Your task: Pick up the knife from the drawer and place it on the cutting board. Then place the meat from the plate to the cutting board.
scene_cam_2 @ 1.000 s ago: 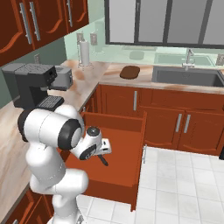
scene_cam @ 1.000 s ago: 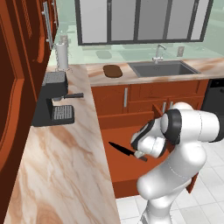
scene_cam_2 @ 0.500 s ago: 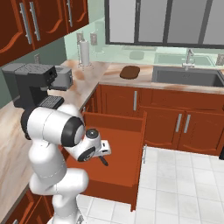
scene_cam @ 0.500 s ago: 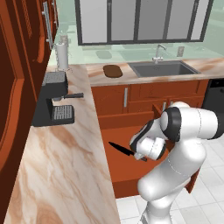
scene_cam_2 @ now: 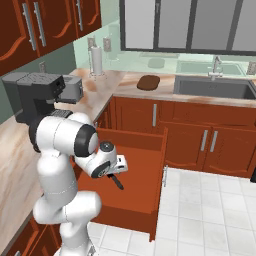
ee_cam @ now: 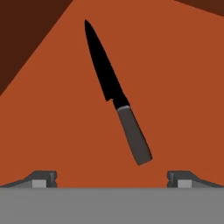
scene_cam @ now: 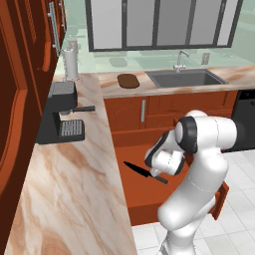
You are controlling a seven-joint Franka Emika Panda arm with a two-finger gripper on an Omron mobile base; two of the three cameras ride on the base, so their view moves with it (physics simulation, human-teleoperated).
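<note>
While our gripper (ee_cam: 111,178) hangs with jaws spread wide and nothing between them, we look down on the knife (ee_cam: 114,93), which lies flat on the floor of the pulled-out drawer (scene_cam_2: 145,192), handle nearest our fingertips (ee_cam: 43,178). Around us, reddish cabinets carry a marbled counter (scene_cam: 74,199). On it the cutting board (scene_cam: 128,80) lies beside the sink (scene_cam: 187,77), well apart from us, and a coffee machine (scene_cam: 57,112) stands on the left run. From the right base view our forearm covers most of the knife.

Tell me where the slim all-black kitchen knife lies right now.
The slim all-black kitchen knife lies flat on the floor of the open reddish-brown wooden drawer, directly below the open two-finger gripper; in the left base view it sits just left of the hand.
</note>
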